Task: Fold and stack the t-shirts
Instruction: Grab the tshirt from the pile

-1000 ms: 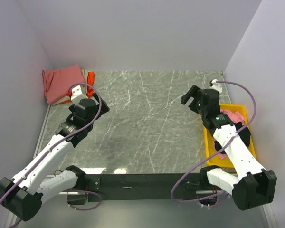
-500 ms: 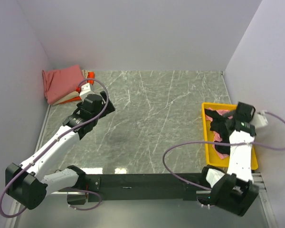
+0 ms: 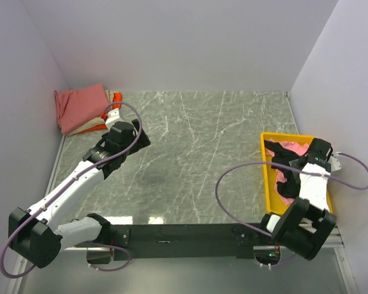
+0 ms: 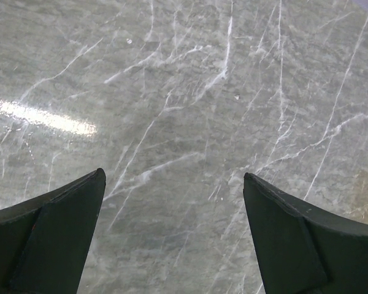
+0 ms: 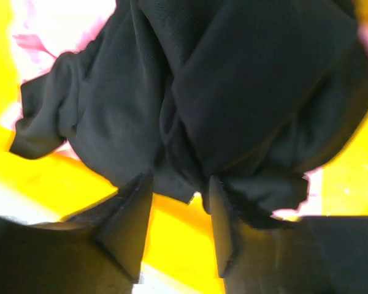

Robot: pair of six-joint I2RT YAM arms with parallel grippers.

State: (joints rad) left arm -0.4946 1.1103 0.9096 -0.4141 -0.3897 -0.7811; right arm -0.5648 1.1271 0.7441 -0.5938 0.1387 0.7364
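Jaws of right gripper (image 5: 181,177) over t-shirt (image 5: 251,79)

— What carried the things?
— A tabletop (image 3: 196,159) with a grey-green marble pattern, and thin white veins crossed it in many directions.
— Was something standing on it?
— Yes, a yellow plastic bin (image 3: 267,190). It stood along the right edge of the tabletop, in the nearer half, with its long side parallel to that edge.
— And the surface itself?
— A bright reflection (image 3: 135,218) lay close to the near edge, left of the middle. A faint darker patch (image 3: 156,179) was a little farther in.
— What was around the tabletop?
— Plain pale walls: a back wall (image 3: 184,49) at the far edge, a left wall (image 3: 18,122) and a right wall (image 3: 349,92).
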